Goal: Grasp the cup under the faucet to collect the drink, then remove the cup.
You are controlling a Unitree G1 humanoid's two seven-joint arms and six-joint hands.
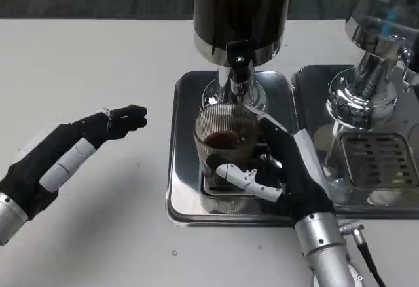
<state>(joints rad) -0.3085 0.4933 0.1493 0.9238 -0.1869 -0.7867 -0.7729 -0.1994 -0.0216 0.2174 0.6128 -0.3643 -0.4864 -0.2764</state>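
Head view: right robot hand [288,172] grips cup [224,144] under faucet [239,71].

Drinks counter: two dispensers [241,18] on steel trays [180,169].

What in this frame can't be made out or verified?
- Dispenser tank: top cut off by the frame edge, level unknown.
- Second dispenser: cropped at the right edge.
- Faucet: flow into the cup too dark to tell.
- Right hand: fingers behind the cup are hidden.
- Left hand: palm faces away.
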